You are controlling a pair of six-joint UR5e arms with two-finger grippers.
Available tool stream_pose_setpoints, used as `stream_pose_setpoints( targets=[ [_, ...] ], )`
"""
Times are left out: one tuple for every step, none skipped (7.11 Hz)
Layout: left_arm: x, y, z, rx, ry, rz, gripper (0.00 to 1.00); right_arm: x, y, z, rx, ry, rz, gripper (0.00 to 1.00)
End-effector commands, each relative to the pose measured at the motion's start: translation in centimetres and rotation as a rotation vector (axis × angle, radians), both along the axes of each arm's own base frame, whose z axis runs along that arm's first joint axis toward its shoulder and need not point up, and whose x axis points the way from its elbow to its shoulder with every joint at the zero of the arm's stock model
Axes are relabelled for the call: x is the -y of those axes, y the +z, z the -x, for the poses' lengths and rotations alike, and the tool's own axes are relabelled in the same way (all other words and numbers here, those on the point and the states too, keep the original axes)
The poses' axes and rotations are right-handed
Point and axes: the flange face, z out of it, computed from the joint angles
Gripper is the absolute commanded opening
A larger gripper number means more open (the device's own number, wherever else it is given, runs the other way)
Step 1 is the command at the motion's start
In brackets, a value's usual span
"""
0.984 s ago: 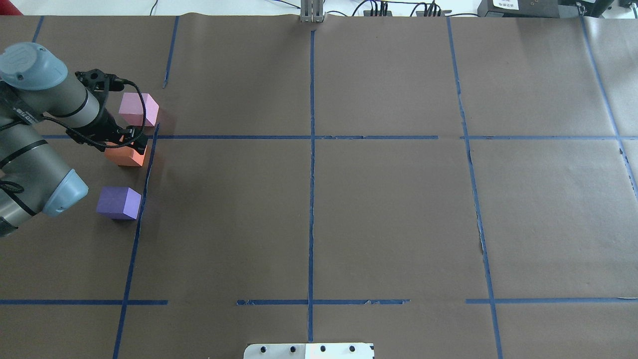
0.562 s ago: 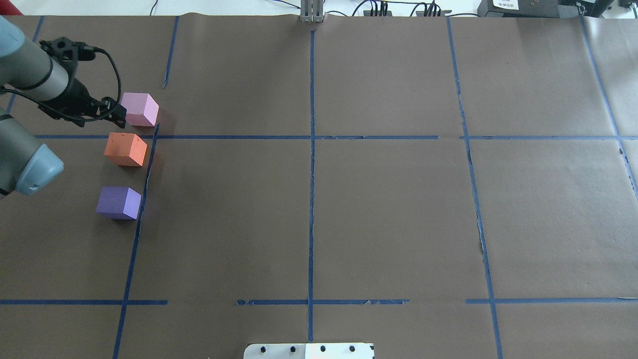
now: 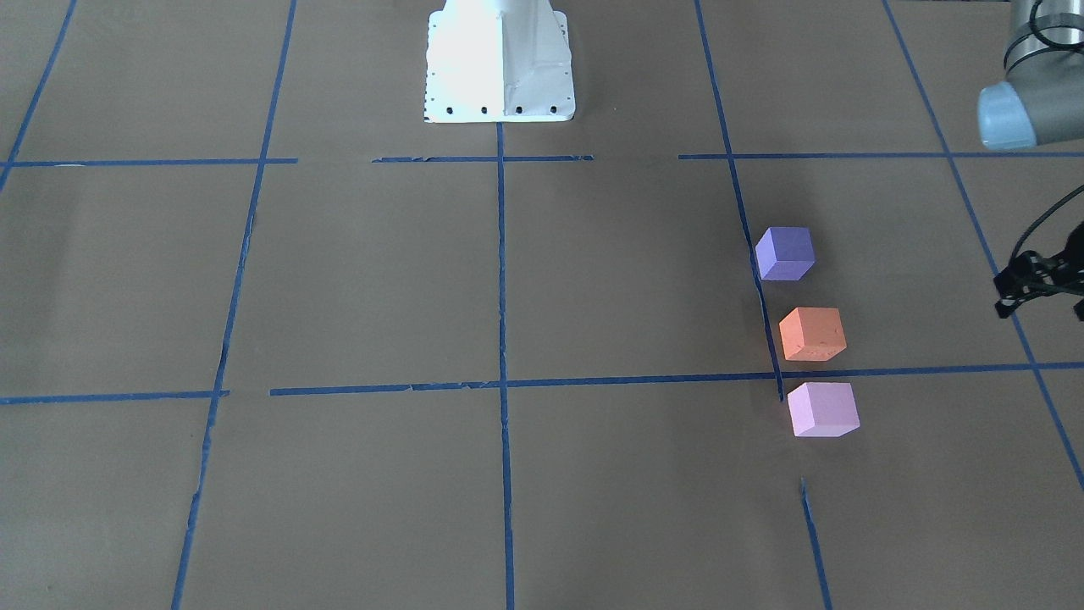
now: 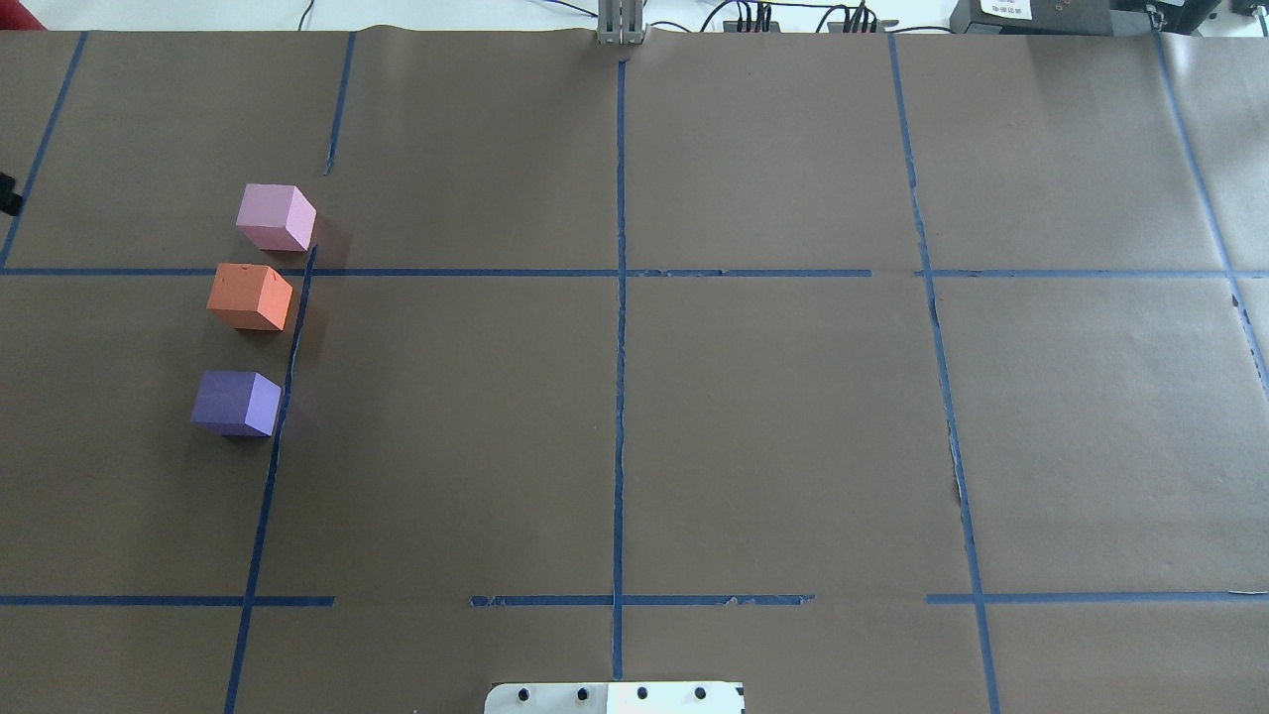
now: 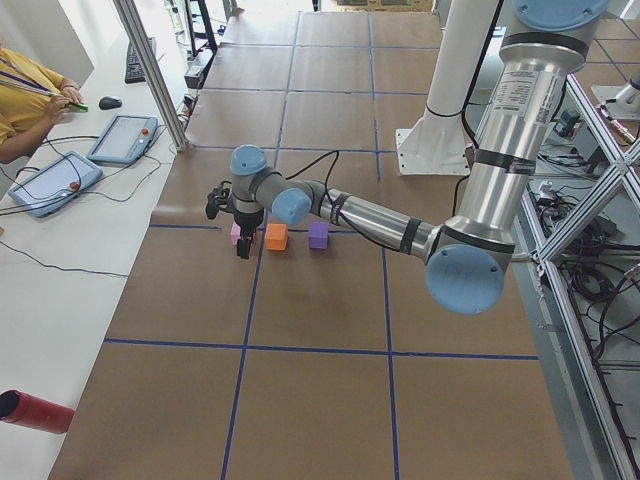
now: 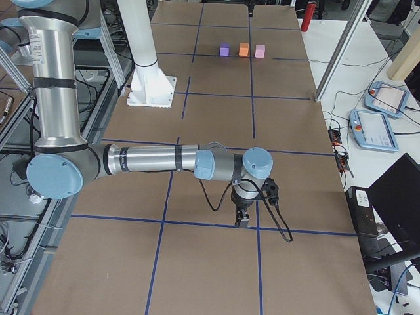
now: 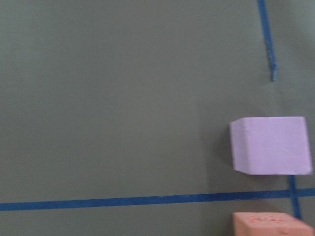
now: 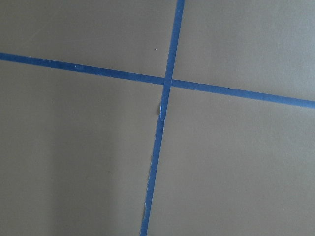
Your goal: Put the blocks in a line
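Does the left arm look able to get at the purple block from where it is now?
Likely yes. The left gripper hangs off to the side of the row, and the purple block stands at the row's end, apart from the orange block, with nothing over it.

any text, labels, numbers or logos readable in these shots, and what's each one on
Nothing reads clearly enough to quote.
White label on the black box: print too small to read.
Print strip on the left arm: blurred.
Print strip on the right arm: blurred.
Orange block, pink block, purple block: no legible print.
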Motion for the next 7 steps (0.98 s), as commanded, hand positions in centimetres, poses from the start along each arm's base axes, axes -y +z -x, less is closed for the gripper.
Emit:
stream_pose_setpoints(
  targets=[
    [-4.2,5.8,6.6,0.044,0.012,0.016,0.99,0.0,0.0,0.0,0.000,0.000,0.000,1.00],
    [-4.5,5.5,6.6,0.046,0.015,0.000,1.00,0.0,0.0,0.0,0.000,0.000,0.000,1.00],
    [-4.3,5.1,6.4,0.053,0.016,-0.009,1.00,0.0,0.0,0.0,0.000,0.000,0.000,1.00],
    [-4.6,5.3,6.5,0.045,0.021,-0.009,0.99,0.0,0.0,0.0,0.000,0.000,0.000,1.00],
    [-4.9,5.7,7.8,0.007,0.050,-0.026,0.99,0.0,0.0,0.0,0.000,0.000,0.000,1.00],
    [-6.1,5.7,9.5,-0.091,0.110,-0.062,1.00,0.0,0.0,0.0,0.000,0.000,0.000,1.00],
    [-6.2,5.9,9.5,-0.094,0.117,-0.069,1.00,0.0,0.0,-0.1,0.000,0.002,0.000,1.00]
  ],
)
